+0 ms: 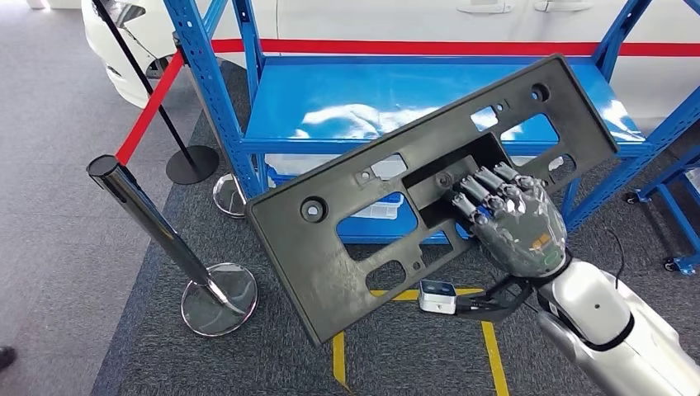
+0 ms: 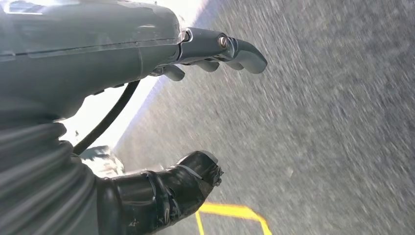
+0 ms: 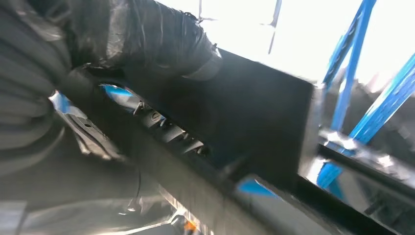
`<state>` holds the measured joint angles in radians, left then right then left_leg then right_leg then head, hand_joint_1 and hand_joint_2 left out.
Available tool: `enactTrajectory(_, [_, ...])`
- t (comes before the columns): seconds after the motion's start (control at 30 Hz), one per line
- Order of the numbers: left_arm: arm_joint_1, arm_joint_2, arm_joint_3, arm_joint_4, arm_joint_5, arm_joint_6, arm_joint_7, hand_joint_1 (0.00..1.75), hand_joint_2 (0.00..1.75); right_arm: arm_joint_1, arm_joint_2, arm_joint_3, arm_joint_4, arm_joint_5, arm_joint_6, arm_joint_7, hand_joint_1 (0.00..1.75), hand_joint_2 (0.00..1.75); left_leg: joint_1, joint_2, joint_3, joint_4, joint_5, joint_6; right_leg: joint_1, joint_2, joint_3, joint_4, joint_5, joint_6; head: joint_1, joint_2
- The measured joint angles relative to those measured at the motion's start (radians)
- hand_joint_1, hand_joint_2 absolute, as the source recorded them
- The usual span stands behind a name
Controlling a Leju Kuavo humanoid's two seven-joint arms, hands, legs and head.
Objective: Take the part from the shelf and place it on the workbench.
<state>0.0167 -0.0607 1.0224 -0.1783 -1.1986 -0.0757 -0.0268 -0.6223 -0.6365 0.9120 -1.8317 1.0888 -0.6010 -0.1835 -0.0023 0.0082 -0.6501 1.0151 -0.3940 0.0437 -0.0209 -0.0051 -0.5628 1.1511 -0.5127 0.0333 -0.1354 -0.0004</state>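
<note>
your right hand [image 1: 516, 221] grips the black part [image 1: 347, 247] through its central opening, holding it tilted in the air, on the near side of the blue shelf [image 1: 347, 103]. your left hand [image 2: 147, 58] holds nothing, fingers apart, above grey carpet [image 2: 333, 122].

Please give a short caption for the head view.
Right hand holds black part before blue shelf.

Head view high, facing down at shelf [image 1: 429, 99]; wrist views close
</note>
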Motion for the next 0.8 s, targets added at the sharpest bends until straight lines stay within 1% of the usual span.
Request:
enactTrajectory(0.03, [0.002,0.0,0.005,0.0,0.003,-0.003,0.0,0.0,1.75,0.03,-0.032,-0.004,-0.029,0.005,-0.028,0.003,1.75,1.75,-0.001,-0.005,-0.009,0.007,0.007,-0.005,0.003,-0.002,0.047,-0.063,-0.014,-0.006,0.0,0.0])
enactTrajectory(0.07, [0.006,0.0,0.008,0.0,0.001,-0.007,0.0,0.0,1.75,0.062,-0.06,-0.01,-0.055,0.018,-0.055,0.007,1.75,1.75,-0.001,-0.009,-0.014,0.011,0.014,-0.011,0.007,-0.003,0.077,-0.109,-0.031,-0.012,0.0,0.0])
enactTrajectory(0.1, [0.011,0.0,0.01,-0.001,-0.005,-0.011,0.0,0.0,1.75,0.091,-0.08,-0.017,-0.073,0.038,-0.074,0.014,1.75,1.75,0.0,-0.011,-0.017,0.011,0.022,-0.018,0.011,-0.002,0.085,-0.13,-0.037,-0.019,0.0,0.0])
enactTrajectory(0.13, [0.016,0.002,0.01,-0.001,-0.013,-0.014,0.001,0.0,1.75,0.114,-0.086,-0.023,-0.079,0.065,-0.083,0.024,1.75,1.75,0.001,-0.011,-0.019,0.008,0.03,-0.025,0.011,-0.001,0.077,-0.132,-0.028,-0.028,0.0,0.0])
enactTrajectory(0.17, [0.018,0.004,0.01,-0.001,-0.023,-0.015,0.001,0.0,1.75,0.131,-0.082,-0.026,-0.073,0.1,-0.087,0.038,1.75,1.75,0.003,-0.01,-0.023,0.009,0.027,-0.032,0.01,0.0,0.068,-0.136,-0.017,-0.037,0.0,0.0])
enactTrajectory(0.2, [0.017,0.005,0.01,-0.001,-0.035,-0.016,0.001,0.0,1.75,0.147,-0.07,-0.027,-0.059,0.143,-0.087,0.056,1.75,1.75,0.004,-0.01,-0.031,0.022,0.004,-0.039,0.007,0.0,0.056,-0.139,-0.003,-0.047,0.0,0.0])
enactTrajectory(0.23, [0.015,0.007,0.009,-0.001,-0.048,-0.016,0.001,0.0,1.75,0.166,-0.052,-0.028,-0.039,0.195,-0.088,0.081,1.75,1.75,0.006,-0.01,-0.042,0.052,-0.038,-0.045,0.004,-0.001,0.041,-0.142,0.011,-0.056,0.0,0.0])
enactTrajectory(0.3, [0.005,0.007,0.003,-0.001,-0.075,-0.009,0.001,0.0,1.75,0.217,-0.011,-0.035,0.0,0.317,-0.089,0.142,1.75,1.75,0.009,-0.01,-0.065,0.158,-0.148,-0.054,0.004,-0.003,0.008,-0.144,0.038,-0.063,-0.001,0.0])
enactTrajectory(0.33, [0.0,0.007,-0.002,-0.001,-0.087,-0.002,0.001,0.0,1.75,0.248,0.005,-0.043,0.012,0.364,-0.089,0.172,1.75,1.75,0.01,-0.01,-0.072,0.216,-0.181,-0.056,0.004,-0.005,-0.008,-0.142,0.051,-0.062,-0.001,0.0])
enactTrajectory(0.37, [-0.003,0.007,-0.007,-0.001,-0.097,0.005,0.0,0.0,1.75,0.281,0.016,-0.052,0.018,0.394,-0.089,0.197,1.75,1.75,0.01,-0.01,-0.069,0.261,-0.184,-0.058,0.004,-0.008,-0.026,-0.14,0.064,-0.061,-0.001,0.0])
enactTrajectory(0.4, [-0.005,0.007,-0.011,-0.001,-0.103,0.011,-0.001,0.0,1.75,0.311,0.021,-0.063,0.02,0.406,-0.089,0.216,1.75,1.75,0.011,-0.01,-0.054,0.279,-0.163,-0.058,0.004,-0.009,-0.044,-0.136,0.076,-0.059,-0.001,0.0])
enactTrajectory(0.43, [-0.005,0.007,-0.016,-0.001,-0.107,0.016,-0.002,0.0,1.75,0.337,0.023,-0.074,0.02,0.408,-0.09,0.23,1.75,1.75,0.011,-0.01,-0.022,0.266,-0.131,-0.056,0.004,-0.01,-0.062,-0.132,0.088,-0.056,-0.001,0.0])
enactTrajectory(0.47, [-0.004,0.007,-0.02,-0.001,-0.109,0.019,-0.004,0.0,1.75,0.358,0.023,-0.086,0.02,0.407,-0.09,0.239,1.75,1.75,0.011,-0.011,0.027,0.22,-0.104,-0.053,0.004,-0.01,-0.079,-0.127,0.098,-0.054,-0.001,0.0])
enactTrajectory(0.5, [-0.003,0.009,-0.023,-0.001,-0.111,0.022,-0.005,0.0,1.75,0.375,0.022,-0.098,0.019,0.406,-0.09,0.244,1.75,1.75,0.01,-0.013,0.085,0.148,-0.102,-0.048,0.004,-0.009,-0.091,-0.123,0.107,-0.05,-0.001,0.0])
enactTrajectory(0.53, [-0.002,0.01,-0.025,-0.001,-0.112,0.024,-0.007,0.0,1.75,0.39,0.021,-0.11,0.017,0.403,-0.09,0.247,1.75,1.75,0.008,-0.015,0.143,0.067,-0.116,-0.042,0.005,-0.008,-0.099,-0.121,0.116,-0.046,-0.001,0.0])
enactTrajectory(0.57, [-0.001,0.012,-0.026,-0.001,-0.115,0.026,-0.009,0.0,1.75,0.402,0.019,-0.124,0.015,0.399,-0.09,0.248,1.75,1.75,0.005,-0.017,0.182,0.006,-0.134,-0.037,0.004,-0.008,-0.102,-0.122,0.125,-0.04,-0.001,0.0])
enactTrajectory(0.6, [0.0,0.013,-0.028,-0.001,-0.118,0.027,-0.011,0.0,1.75,0.41,0.017,-0.138,0.013,0.39,-0.09,0.247,1.75,1.75,0.001,-0.018,0.203,-0.033,-0.15,-0.032,0.003,-0.007,-0.104,-0.125,0.135,-0.034,-0.001,0.0])
enactTrajectory(0.63, [0.0,0.013,-0.03,-0.001,-0.121,0.029,-0.015,0.0,1.75,0.416,0.013,-0.156,0.013,0.377,-0.09,0.244,1.75,1.75,-0.001,-0.016,0.207,-0.05,-0.148,-0.027,0.001,-0.007,-0.104,-0.131,0.147,-0.026,-0.001,0.0])
enactTrajectory(0.67, [-0.001,0.013,-0.032,-0.001,-0.124,0.031,-0.019,0.0,1.75,0.421,0.009,-0.174,0.013,0.362,-0.09,0.24,1.75,1.75,-0.001,-0.014,0.2,-0.053,-0.136,-0.021,-0.001,-0.006,-0.106,-0.133,0.15,-0.02,-0.001,0.0])
enactTrajectory(0.7, [-0.001,0.012,-0.034,-0.001,-0.126,0.033,-0.024,0.0,1.75,0.426,0.002,-0.196,0.013,0.346,-0.09,0.235,1.75,1.75,-0.001,-0.01,0.193,-0.059,-0.122,-0.011,-0.002,-0.004,-0.112,-0.124,0.134,-0.016,-0.001,0.0])
enactTrajectory(0.73, [-0.001,0.011,-0.037,-0.001,-0.127,0.035,-0.028,0.0,1.75,0.433,-0.005,-0.218,0.013,0.333,-0.09,0.232,1.75,1.75,0.001,-0.006,0.183,-0.064,-0.107,-0.001,-0.002,-0.002,-0.122,-0.099,0.1,-0.013,-0.001,0.0])
enactTrajectory(0.77, [-0.001,0.01,-0.039,-0.001,-0.128,0.037,-0.032,0.0,1.75,0.44,-0.011,-0.239,0.013,0.324,-0.09,0.229,1.75,1.75,0.002,-0.003,0.173,-0.065,-0.095,0.006,-0.002,0.0,-0.134,-0.058,0.05,-0.013,-0.001,0.0])
enactTrajectory(0.8, [0.0,0.009,-0.042,-0.001,-0.128,0.039,-0.036,0.0,1.75,0.451,-0.016,-0.259,0.012,0.316,-0.09,0.227,1.75,1.75,0.001,-0.001,0.158,-0.062,-0.084,0.011,-0.002,0.002,-0.149,0.004,-0.004,-0.011,-0.001,0.0])
